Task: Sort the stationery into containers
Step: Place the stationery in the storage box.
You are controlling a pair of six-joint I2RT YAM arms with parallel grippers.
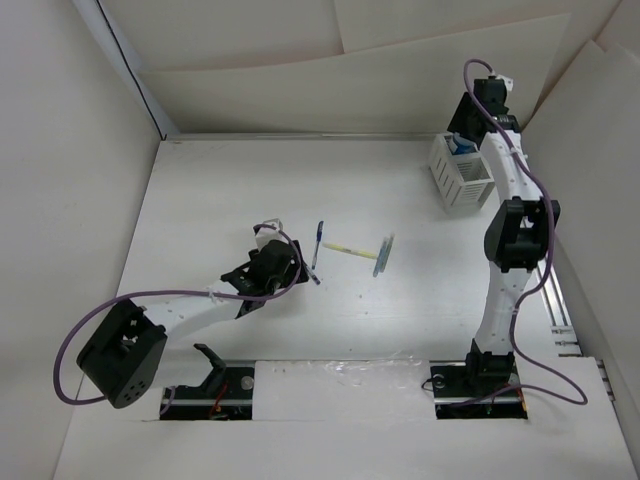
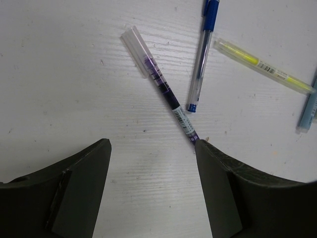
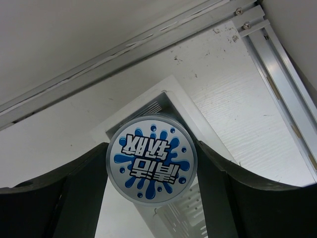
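Note:
My right gripper (image 3: 152,151) is shut on a round blue-and-white patterned roll (image 3: 152,163) and holds it over a compartment of the white slatted organizer box (image 3: 197,123). From above, the roll (image 1: 460,145) is at the far compartment of the box (image 1: 462,185). My left gripper (image 2: 151,145) is open and empty, low over the table (image 1: 275,262). A dark purple pen with a clear cap (image 2: 159,83) lies in front of it, its end touching the right fingertip (image 2: 205,148). Beyond lie a blue pen (image 2: 202,57), a pale-yellow stick (image 2: 262,65) and a light-blue stick (image 2: 308,106).
The three sticks lie together mid-table in the top view: blue pen (image 1: 317,243), yellow stick (image 1: 350,248), light-blue stick (image 1: 384,255). Cardboard walls enclose the table on the left, back and right. A metal rail (image 3: 277,74) runs along the right edge.

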